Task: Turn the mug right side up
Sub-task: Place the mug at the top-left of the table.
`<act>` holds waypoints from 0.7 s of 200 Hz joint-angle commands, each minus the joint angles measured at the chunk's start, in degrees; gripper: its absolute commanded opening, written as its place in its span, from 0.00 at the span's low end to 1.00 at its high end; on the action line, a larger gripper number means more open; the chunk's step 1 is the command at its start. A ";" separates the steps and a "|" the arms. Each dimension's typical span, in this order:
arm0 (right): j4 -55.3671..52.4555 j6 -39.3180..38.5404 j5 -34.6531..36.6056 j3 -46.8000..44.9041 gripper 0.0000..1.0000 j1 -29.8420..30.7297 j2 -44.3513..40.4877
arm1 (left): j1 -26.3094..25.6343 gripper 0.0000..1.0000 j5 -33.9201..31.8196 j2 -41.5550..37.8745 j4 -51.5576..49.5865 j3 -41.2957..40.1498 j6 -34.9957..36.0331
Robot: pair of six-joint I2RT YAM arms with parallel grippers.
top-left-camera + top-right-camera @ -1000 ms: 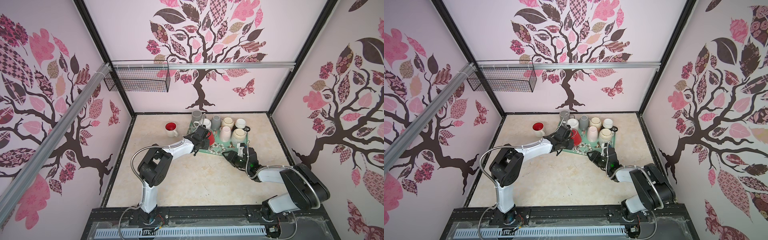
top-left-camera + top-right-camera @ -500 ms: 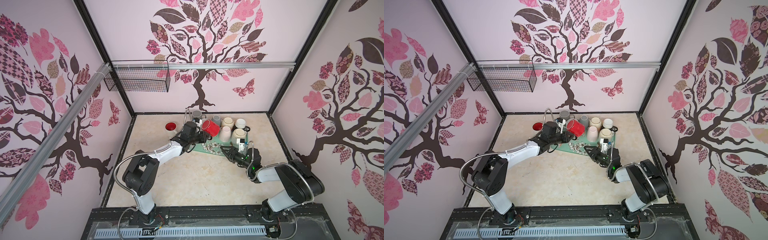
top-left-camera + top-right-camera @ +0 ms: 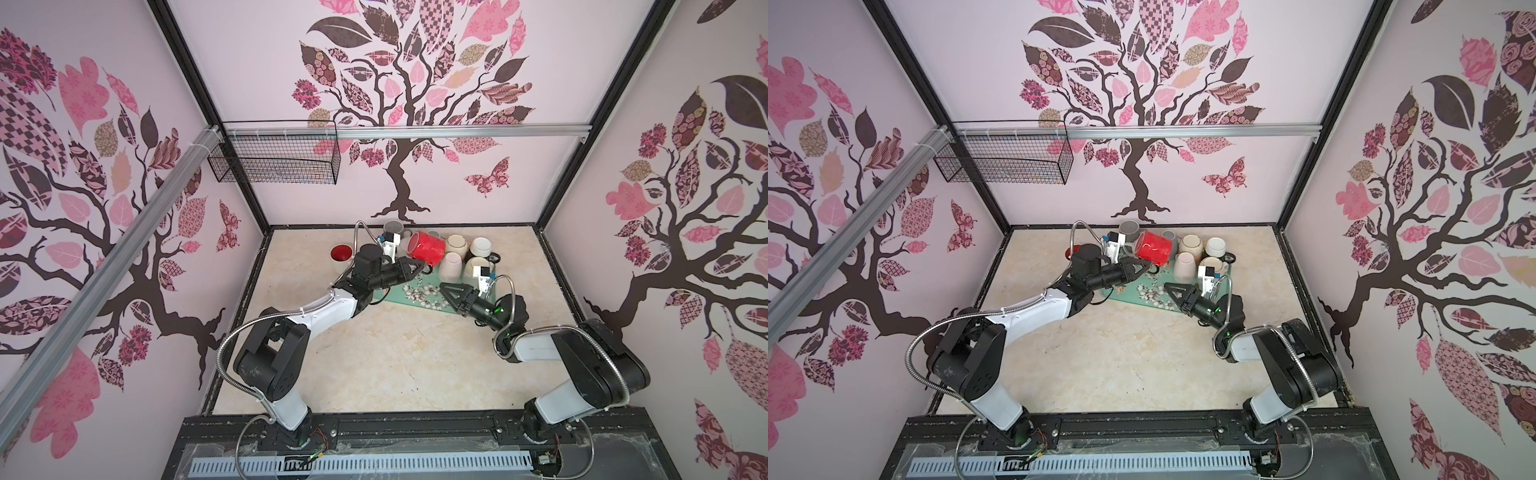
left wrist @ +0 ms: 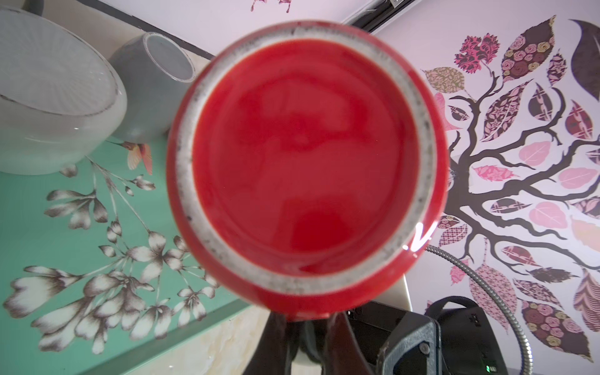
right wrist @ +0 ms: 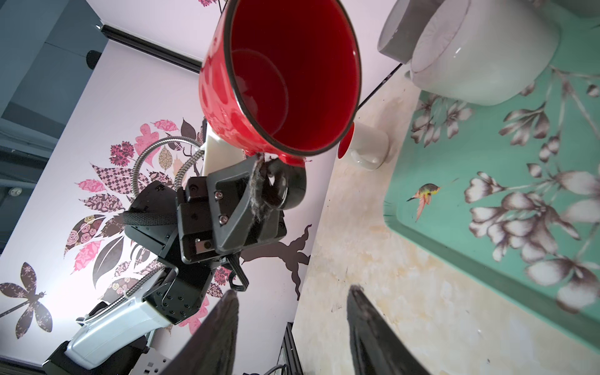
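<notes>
**Red mug.** The red mug [image 3: 428, 249] hangs in the air above the left part of the green floral tray [image 3: 419, 296], touching neither the tray nor the table [image 3: 374, 365]. It lies on its side. Its glazed base faces the left wrist camera, and its open mouth faces the right arm.

**Left arm.** The left gripper [image 5: 263, 188] is clamped on the mug's handle [image 5: 293, 191], with both fingers pressed against the loop. The mug body projects beyond the fingertips. The arm reaches forward from its base at the near edge. The forearm slopes up toward the far end of the table, and the wrist is rolled so that its camera sits on the far side of the gripper.

**Right arm.** The right gripper [image 3: 446, 294] hovers high over the near edge of the tray and points toward the left arm. Its jaws stand apart and hold nothing. The elbow is folded close to the right wall.

**Surroundings.** Inverted cream mugs [image 3: 451, 266] and a gray mug [image 3: 392, 228] crowd the far end of the tray. 1 white mug with a red interior [image 3: 341, 254] stands upright on the table, left of the tray.
</notes>
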 commanded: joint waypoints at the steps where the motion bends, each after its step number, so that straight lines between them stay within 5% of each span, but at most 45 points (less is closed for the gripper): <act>1: 1.02 0.83 -1.19 2.94 0.56 -0.20 -2.13 | 0.01 0.00 2.97 -2.66 13.03 -1.37 -4.68; 140: 1.93 5.69 -4.91 14.09 0.53 -0.20 6.04 | 0.02 0.00 5.45 -3.93 24.28 -5.09 -14.42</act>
